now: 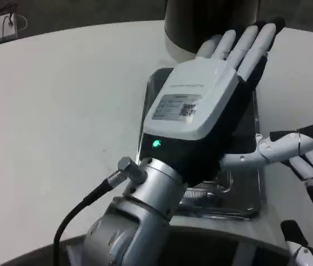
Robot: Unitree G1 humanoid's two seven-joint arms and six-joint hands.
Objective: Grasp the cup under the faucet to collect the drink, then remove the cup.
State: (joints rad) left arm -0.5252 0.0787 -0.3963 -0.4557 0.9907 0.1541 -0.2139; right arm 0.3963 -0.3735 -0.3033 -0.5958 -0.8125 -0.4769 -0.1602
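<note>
The left robot hand [211,94] is stretched out flat over the middle of the scene, with its white back facing up. Its fingers [239,44] are straight and spread a little, and they hold nothing. They point toward a dark round machine [211,22] at the far edge of the white tabletop [62,122]. I think that is the drink machine, and the hand is heading that way to find the cup.

Under the hand lies a shiny metal tray [245,194]. It probably sits there to catch drips from the faucet. The big hand covers most of it.

I cannot see the cup or the faucet. If the cup is there, it is hidden behind the hand or sits further up by the machine.

The right robot hand [306,160] waits by the right side of the tray. Its white and black fingers look loose and apart, holding nothing.

It looks like the job has only just started. The cup is not grabbed yet, so no drink can be collected.
</note>
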